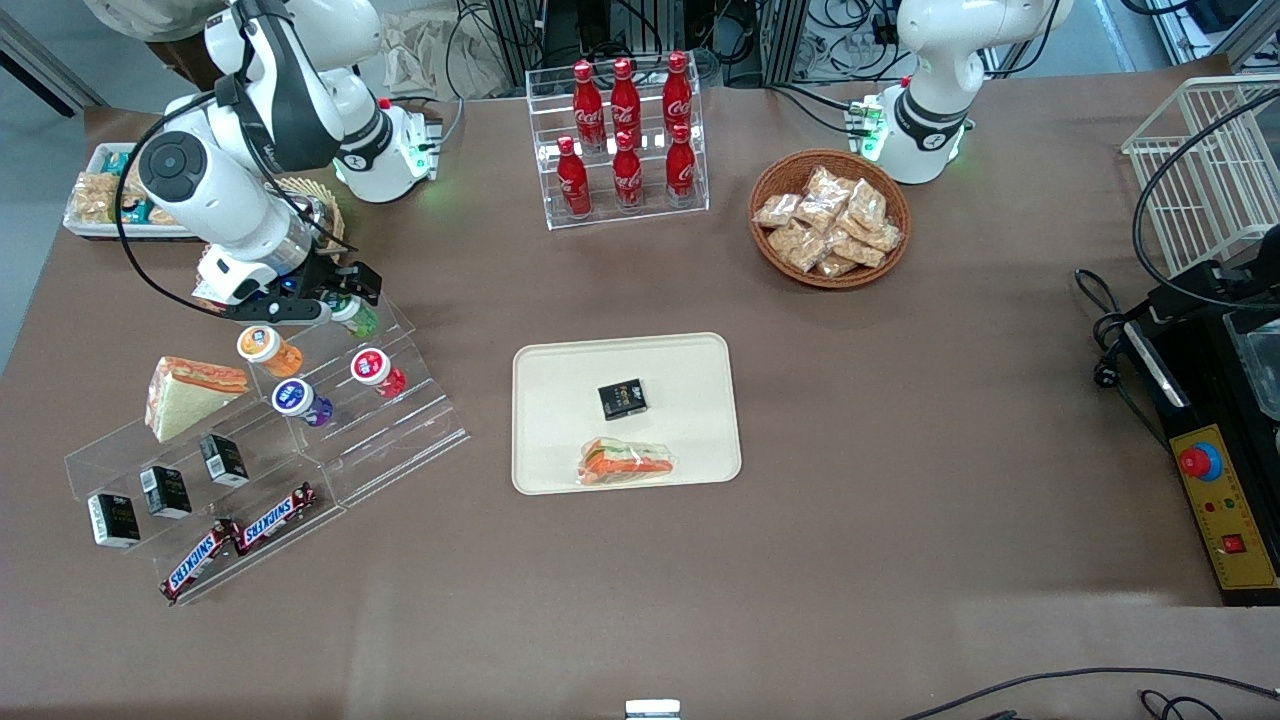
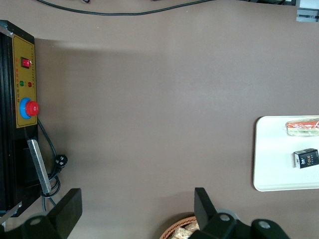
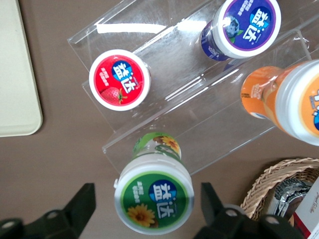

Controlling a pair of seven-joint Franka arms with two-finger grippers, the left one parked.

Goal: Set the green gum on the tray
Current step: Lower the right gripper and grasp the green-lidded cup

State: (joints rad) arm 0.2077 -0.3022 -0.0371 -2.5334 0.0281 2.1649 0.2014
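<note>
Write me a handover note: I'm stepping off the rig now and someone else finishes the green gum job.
Gripper: open, fingers either side of the green gum, not closed on it.
Green gum: on the top step of the clear stepped display, above the red gum, beside the orange gum.
Tray: mid-table, already holding a black box and a wrapped sandwich.
Done: approach.
Left: grasp, lift, carry, set on tray.

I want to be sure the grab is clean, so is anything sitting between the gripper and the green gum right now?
Nothing visible is. The gripper is open, with its fingers on either side of the green gum on the clear stepped rack. The orange gum stands apart on the same step.
</note>
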